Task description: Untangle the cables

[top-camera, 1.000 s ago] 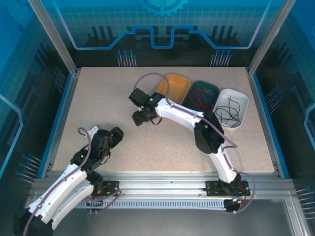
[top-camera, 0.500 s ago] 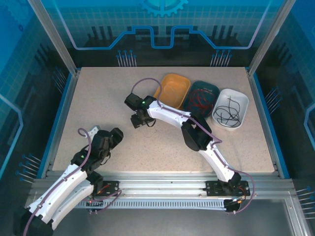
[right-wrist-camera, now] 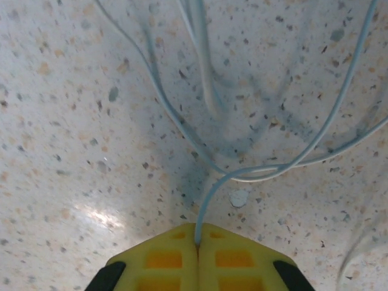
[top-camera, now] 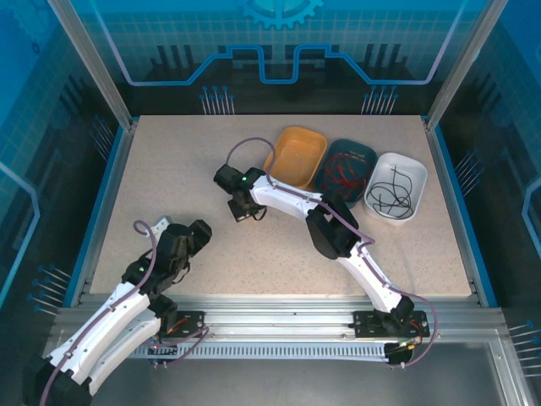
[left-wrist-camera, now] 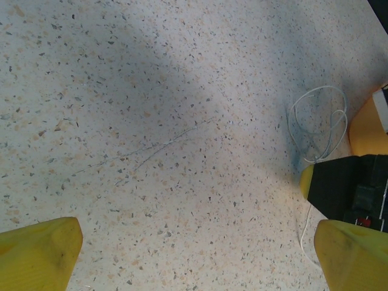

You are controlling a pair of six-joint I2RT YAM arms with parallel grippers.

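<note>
So: white cable (right-wrist-camera: 200, 218) nipped in clenched right fingers (right-wrist-camera: 160, 260), light, limp, prone to slipping; best taken at a free end, lifted off the counter (top-camera: 169, 169); left fingers (left-wrist-camera: 42, 251) released.

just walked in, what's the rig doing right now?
Cable sorting is under way. The right pincer is low over the table, shut on the end of a white cable that lies looped there. The left pincer hovers open, holding nothing. At the back, red cables sit in the dark green bin, black cables in the white bin, and the orange bin looks empty.
</note>
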